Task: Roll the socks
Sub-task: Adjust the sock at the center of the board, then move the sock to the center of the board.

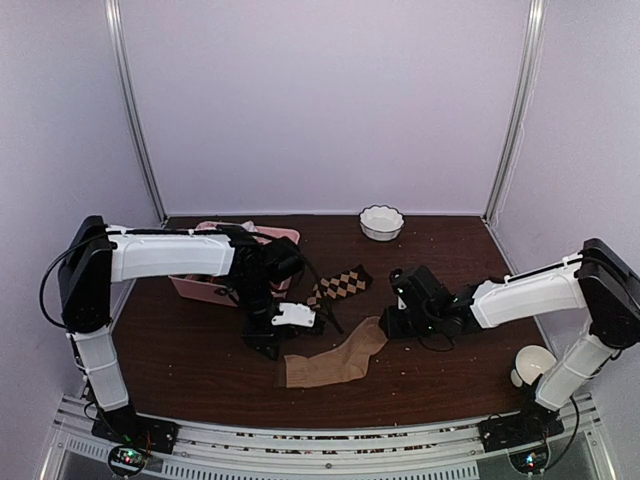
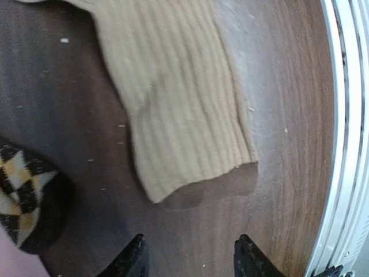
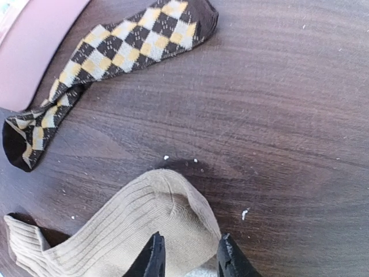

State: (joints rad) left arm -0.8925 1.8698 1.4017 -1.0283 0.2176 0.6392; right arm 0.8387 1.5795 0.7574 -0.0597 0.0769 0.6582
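Observation:
The tan sock [image 1: 335,360] lies flat on the dark wooden table, cuff toward the near left. My left gripper [image 1: 272,345] hovers open just short of that cuff [image 2: 184,144], with only bare wood between its fingertips [image 2: 192,257]. The sock's toe end [image 3: 173,202] is puffed up off the wood with a shadow under it. My right gripper [image 3: 190,257] is closing on the toe and reaches in from the right [image 1: 385,325]. The brown argyle sock [image 1: 342,283] lies flat farther back, untouched, and shows in both wrist views [image 2: 23,193] [image 3: 127,40].
A pink basket stands at the back left under the left arm. A white bowl [image 1: 381,222] sits at the back edge and a white cup [image 1: 530,365] by the right arm's base. The metal rail [image 2: 346,144] marks the near table edge.

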